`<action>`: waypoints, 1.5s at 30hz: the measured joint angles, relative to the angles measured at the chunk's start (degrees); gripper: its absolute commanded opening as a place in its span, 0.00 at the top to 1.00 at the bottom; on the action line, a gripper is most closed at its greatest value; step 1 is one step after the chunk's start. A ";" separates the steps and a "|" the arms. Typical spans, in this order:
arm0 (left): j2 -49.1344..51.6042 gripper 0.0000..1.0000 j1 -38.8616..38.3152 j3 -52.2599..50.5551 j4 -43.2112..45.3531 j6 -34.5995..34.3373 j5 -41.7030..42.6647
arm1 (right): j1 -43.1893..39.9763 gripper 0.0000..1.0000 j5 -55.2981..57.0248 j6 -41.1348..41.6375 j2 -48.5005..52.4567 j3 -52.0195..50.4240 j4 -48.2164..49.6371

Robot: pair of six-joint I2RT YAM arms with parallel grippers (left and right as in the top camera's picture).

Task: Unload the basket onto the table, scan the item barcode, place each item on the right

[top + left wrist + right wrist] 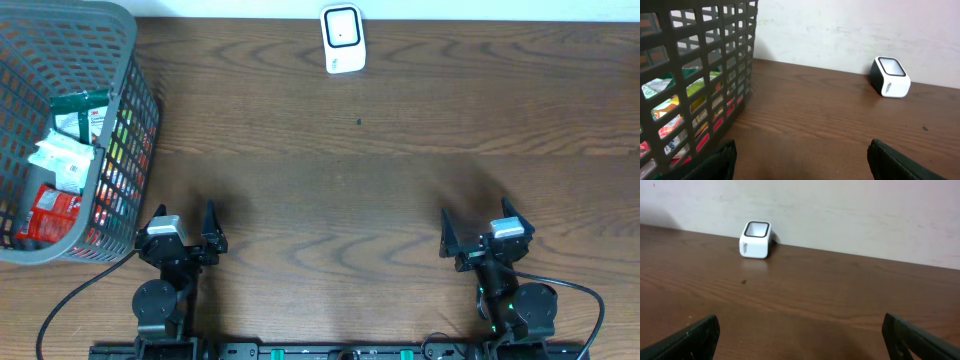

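A white barcode scanner [342, 38] with a black window stands at the table's far edge, also in the left wrist view [890, 77] and the right wrist view [756, 240]. Several packaged items lie in the grey mesh basket [122, 95] at the far left: a green packet [80, 108], a white one [60, 160] and a red one [45, 212]. My left gripper [183, 222] [801, 162] is open near the front edge, just right of the basket, holding nothing. The right gripper [478, 225] [800, 337] is open at the front right, also holding nothing.
The basket wall [700, 75] rises close on the left of my left gripper. A white wall runs behind the scanner. Bare brown wood table [340, 190] lies between the grippers and the scanner. A black cable [70, 300] trails at the front left.
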 measured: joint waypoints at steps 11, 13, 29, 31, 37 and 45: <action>0.02 0.15 0.00 2.27 -2.56 -1.62 8.28 | 0.00 0.01 0.00 0.00 0.02 0.00 0.00; 0.02 0.15 0.00 4.39 -5.44 -1.99 9.05 | 0.00 0.01 0.00 0.00 0.00 0.00 0.00; 12.85 0.15 0.00 30.51 -20.68 -3.06 11.82 | 0.00 0.01 0.00 0.00 0.02 0.00 -0.04; 16.79 0.15 0.00 35.58 -23.93 -3.06 12.04 | 0.00 0.01 0.00 0.00 0.02 0.00 0.00; 31.41 0.15 0.00 53.90 -37.86 -1.70 12.09 | 0.00 0.01 0.00 0.00 0.02 0.00 -0.04; 52.33 0.15 0.00 81.33 -54.84 4.59 11.78 | 0.00 0.01 0.00 0.00 0.02 0.00 -0.02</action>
